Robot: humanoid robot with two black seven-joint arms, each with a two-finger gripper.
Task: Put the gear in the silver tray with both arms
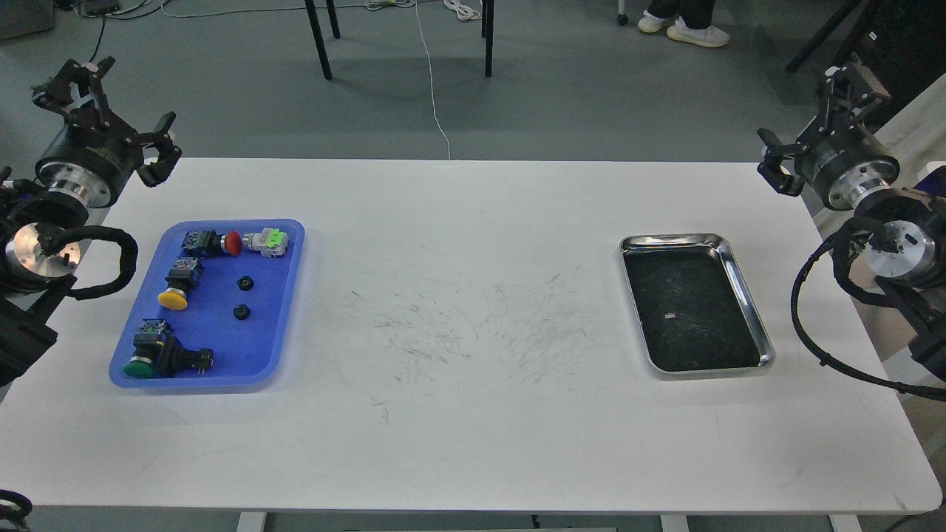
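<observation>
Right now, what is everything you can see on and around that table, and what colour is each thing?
Table: one, white, scuffed in the middle.
Blue tray: one, blue plastic, table's left side.
Push-button switches: four in the blue tray; red, yellow, green, and a grey one with a light-green part.
Small black gears: two in the blue tray.
Silver tray: one, shiny steel, dark bottom, table's right side, no gear in it.
Chair legs: black, on the grey floor behind.
White shoes: a pair, top right.
Left gripper: black, open, raised past the table's far left corner.
Right gripper: black, open, raised at the far right.
</observation>
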